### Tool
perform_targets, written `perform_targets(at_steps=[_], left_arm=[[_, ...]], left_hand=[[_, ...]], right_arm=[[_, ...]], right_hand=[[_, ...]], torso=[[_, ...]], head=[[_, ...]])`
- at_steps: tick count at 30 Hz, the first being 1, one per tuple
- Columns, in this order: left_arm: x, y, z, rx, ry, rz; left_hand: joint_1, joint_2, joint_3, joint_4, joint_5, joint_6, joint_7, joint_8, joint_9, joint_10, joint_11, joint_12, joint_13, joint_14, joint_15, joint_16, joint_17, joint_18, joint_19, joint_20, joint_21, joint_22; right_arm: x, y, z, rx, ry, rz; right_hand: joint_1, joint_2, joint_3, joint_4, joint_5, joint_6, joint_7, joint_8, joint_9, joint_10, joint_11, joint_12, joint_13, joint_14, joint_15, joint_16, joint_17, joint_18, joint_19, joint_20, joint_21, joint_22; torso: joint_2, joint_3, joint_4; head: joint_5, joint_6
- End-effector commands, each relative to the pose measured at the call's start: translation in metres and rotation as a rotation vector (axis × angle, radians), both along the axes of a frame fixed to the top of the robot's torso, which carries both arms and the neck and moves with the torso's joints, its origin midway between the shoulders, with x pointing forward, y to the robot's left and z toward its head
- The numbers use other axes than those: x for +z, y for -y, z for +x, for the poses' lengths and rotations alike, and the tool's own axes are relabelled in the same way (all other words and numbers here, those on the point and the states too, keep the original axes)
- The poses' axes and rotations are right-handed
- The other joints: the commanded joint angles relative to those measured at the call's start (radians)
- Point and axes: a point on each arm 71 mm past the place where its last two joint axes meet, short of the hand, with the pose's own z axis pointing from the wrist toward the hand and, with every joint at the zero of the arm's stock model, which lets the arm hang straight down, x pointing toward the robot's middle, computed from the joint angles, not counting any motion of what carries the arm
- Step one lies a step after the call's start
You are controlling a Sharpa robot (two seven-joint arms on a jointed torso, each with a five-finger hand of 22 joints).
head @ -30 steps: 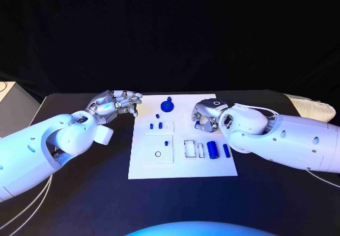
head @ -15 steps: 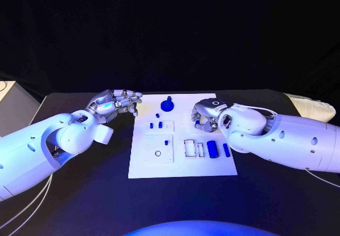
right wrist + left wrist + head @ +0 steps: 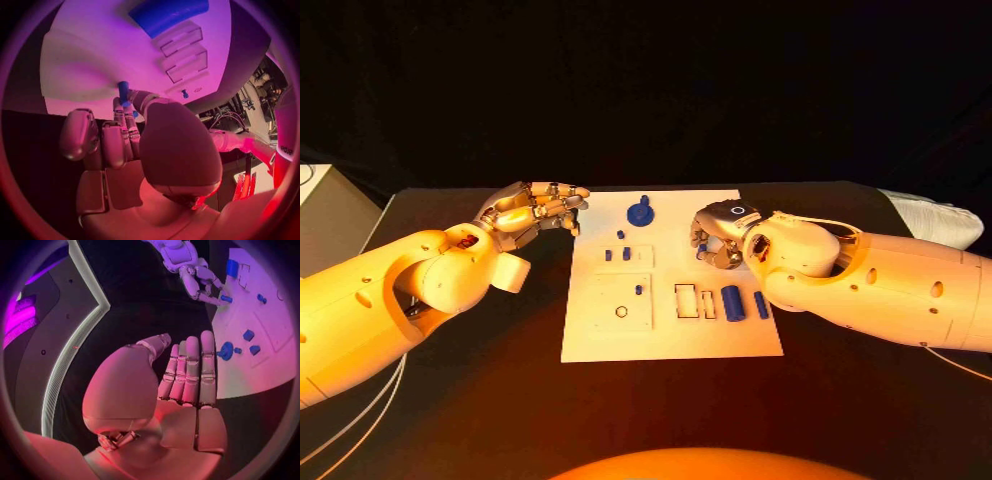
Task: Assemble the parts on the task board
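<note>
The task board [image 3: 672,335] lies unmoved at the tabletop's [image 3: 473,400] middle, its blue parts [image 3: 733,301] placed as before. Over the board's right edge, the right hand [image 3: 718,240] still pinches a small blue peg [image 3: 123,92] between curled fingers. The left hand [image 3: 538,207] stays off the board's far left corner, fingers extended, empty.

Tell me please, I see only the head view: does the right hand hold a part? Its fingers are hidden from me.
Observer: Yes. In the right wrist view the right hand pinches a small blue peg at its fingertips, with the task board behind it.
Operator: And the left hand, is something in it?
Observer: No. The left wrist view shows the left hand with a bare palm and straight fingers, holding nothing.
</note>
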Motion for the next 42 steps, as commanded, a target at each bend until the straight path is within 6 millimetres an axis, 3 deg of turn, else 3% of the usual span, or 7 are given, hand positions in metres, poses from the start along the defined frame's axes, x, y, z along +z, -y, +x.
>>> perform_targets(at_steps=[1,15,21,24,30,42], left_arm=[[0.001,0.001,0.0,-0.004,0.003,-0.009],[0.0,0.001,0.0,-0.001,0.001,-0.009],[0.0,0.001,0.0,-0.002,0.0,-0.01],[0.0,0.001,0.0,-0.001,-0.001,-0.01],[0.0,0.001,0.0,-0.001,-0.001,-0.011],[0.0,0.001,0.001,0.001,-0.002,-0.011]], left_hand=[[0.005,0.004,-0.003,0.004,0.004,-0.001,0.0,-0.004,-0.002,-0.006,0.002,0.005,-0.001,0.007,0.003,-0.005,-0.002,0.006,0.006,-0.001,-0.006,-0.001],[-0.001,0.008,-0.005,0.012,0.004,-0.001,0.001,-0.005,-0.002,-0.007,0.002,0.006,-0.002,0.008,0.004,-0.005,-0.002,0.006,0.008,-0.001,-0.01,-0.003],[-0.003,0.01,-0.005,0.015,0.004,-0.001,0.001,-0.005,-0.002,-0.007,0.003,0.006,-0.002,0.008,0.004,-0.005,-0.001,0.005,0.008,-0.001,-0.011,-0.004],[-0.004,0.011,-0.005,0.018,0.005,-0.001,0.001,-0.005,-0.002,-0.007,0.003,0.006,-0.002,0.008,0.004,-0.005,-0.001,0.005,0.009,0.0,-0.012,-0.005],[-0.004,0.011,-0.005,0.018,0.005,-0.001,0.001,-0.005,-0.002,-0.007,0.003,0.006,-0.002,0.008,0.004,-0.005,-0.001,0.005,0.009,0.0,-0.012,-0.005],[-0.004,0.011,-0.005,0.018,0.005,-0.001,0.001,-0.005,-0.002,-0.007,0.003,0.006,-0.002,0.008,0.004,-0.005,-0.001,0.005,0.009,0.0,-0.012,-0.005]], right_arm=[[-0.009,0.001,-0.002,0.001,-0.033,-0.049],[-0.01,0.001,-0.004,-0.002,-0.03,-0.053],[-0.007,-0.001,-0.005,0.01,-0.002,-0.014],[-0.005,-0.002,-0.006,0.013,0.016,0.01],[-0.001,-0.002,-0.007,0.01,0.06,0.057],[0.01,-0.004,-0.016,0.023,0.09,0.097]], right_hand=[[0.002,-0.007,0.004,0.0,0.004,0.005,0.0,0.004,0.002,0.001,0.001,-0.004,-0.001,0.026,-0.006,0.005,-0.001,-0.008,0.016,-0.007,0.006,0.015],[-0.008,-0.006,0.023,-0.007,-0.002,0.001,0.0,0.005,0.005,0.0,0.003,-0.018,0.0,0.022,-0.004,-0.002,-0.018,-0.008,0.015,-0.005,0.001,0.014],[-0.004,0.011,0.047,-0.035,0.001,0.026,-0.006,0.027,0.02,0.06,-0.011,-0.01,0.008,0.022,-0.015,-0.002,-0.022,-0.013,0.023,-0.012,0.036,0.034],[0.002,0.025,0.069,-0.062,-0.028,0.045,-0.012,0.045,0.033,0.1,-0.021,-0.006,0.015,0.024,-0.023,0.002,-0.019,-0.017,0.029,-0.019,0.065,0.051],[0.0,0.032,0.088,-0.092,-0.023,0.057,-0.015,0.064,0.049,0.136,-0.029,-0.006,0.023,0.026,-0.029,0.005,-0.014,-0.023,0.034,-0.026,0.095,0.069],[-0.004,0.032,0.094,-0.102,-0.028,0.06,-0.016,0.07,0.056,0.147,-0.031,-0.007,0.027,0.026,-0.031,0.007,-0.012,-0.025,0.036,-0.028,0.107,0.077]], torso=[[0.0,0.0001,-0.0002],[0.0,-0.0001,-0.0004],[0.0,0.0001,0.0004],[0.0,-0.0002,0.0004],[0.0,-0.0002,0.0003],[-0.002,-0.0016,-0.0004]], head=[[0.001,-0.001],[-0.001,-0.001],[-0.002,-0.001],[-0.002,-0.002],[-0.003,-0.002],[-0.003,0.001]])
